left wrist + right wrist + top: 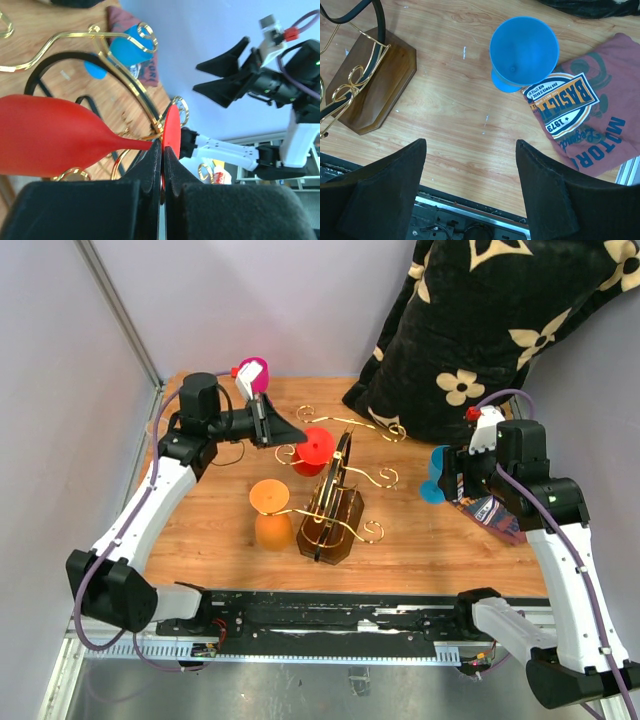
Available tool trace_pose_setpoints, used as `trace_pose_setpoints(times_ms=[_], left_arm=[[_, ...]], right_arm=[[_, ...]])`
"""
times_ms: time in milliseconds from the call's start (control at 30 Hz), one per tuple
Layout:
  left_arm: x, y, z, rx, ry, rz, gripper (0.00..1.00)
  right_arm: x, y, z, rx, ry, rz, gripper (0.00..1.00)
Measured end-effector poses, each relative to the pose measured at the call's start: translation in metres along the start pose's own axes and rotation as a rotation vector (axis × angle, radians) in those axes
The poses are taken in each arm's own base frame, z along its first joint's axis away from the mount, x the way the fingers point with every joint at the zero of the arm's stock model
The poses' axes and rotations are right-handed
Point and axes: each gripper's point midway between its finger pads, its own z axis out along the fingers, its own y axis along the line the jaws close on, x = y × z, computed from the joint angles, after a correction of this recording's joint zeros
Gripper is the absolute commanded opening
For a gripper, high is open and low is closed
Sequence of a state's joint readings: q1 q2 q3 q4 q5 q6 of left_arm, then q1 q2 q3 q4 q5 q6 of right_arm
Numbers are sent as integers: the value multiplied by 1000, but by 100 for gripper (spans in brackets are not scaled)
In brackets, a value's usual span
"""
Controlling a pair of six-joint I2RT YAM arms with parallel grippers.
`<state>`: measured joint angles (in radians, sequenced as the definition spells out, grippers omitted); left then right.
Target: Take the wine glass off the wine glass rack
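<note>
The left arm [150, 500] and right arm [570, 570] have white shells between black joint housings. A purple cable [508, 392] loops along each. Each wrist carries a white block with a red tip [473, 414]. A green light [551, 494] glows on the right arm. The fingers [385, 195] are matte black wedges.

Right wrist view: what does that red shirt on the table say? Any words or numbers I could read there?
"BASIC": on the round badge printed on the red shirt.
"1973": on the banner of that badge.
"MOTOR": in big blue letters beside the badge; the lettering next to them is only partly in view and unreadable.
The small text round the badge's rim is too small to read.
</note>
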<state>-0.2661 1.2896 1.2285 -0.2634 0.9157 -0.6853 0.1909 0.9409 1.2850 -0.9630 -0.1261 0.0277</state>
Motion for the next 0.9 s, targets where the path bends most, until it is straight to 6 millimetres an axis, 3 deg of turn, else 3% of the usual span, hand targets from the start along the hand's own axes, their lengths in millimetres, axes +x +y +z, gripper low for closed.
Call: trace_pose_setpoints(times_ms=[200,333,533,700,800,900], left_arm=[[-37,-22,5,63,-68,41,1],[-69,-24,-10,-45,-156,100,1],[-119,1,-47,-351,-350,252,0],[-144,19,-82,-607,-454,348,1],[-146,38,-105,-764,-489,368,1],[-127,63,-130,-926,-478,358,1]], right_arm=[[0,0,0,0,0,0,73],[0,0,0,0,-1,0,73],[0,1,1,-5,2,7,72],[1,2,2,-8,5,14,72],[0,2,2,-12,1,14,72],[-2,4,2,-20,-9,13,72]])
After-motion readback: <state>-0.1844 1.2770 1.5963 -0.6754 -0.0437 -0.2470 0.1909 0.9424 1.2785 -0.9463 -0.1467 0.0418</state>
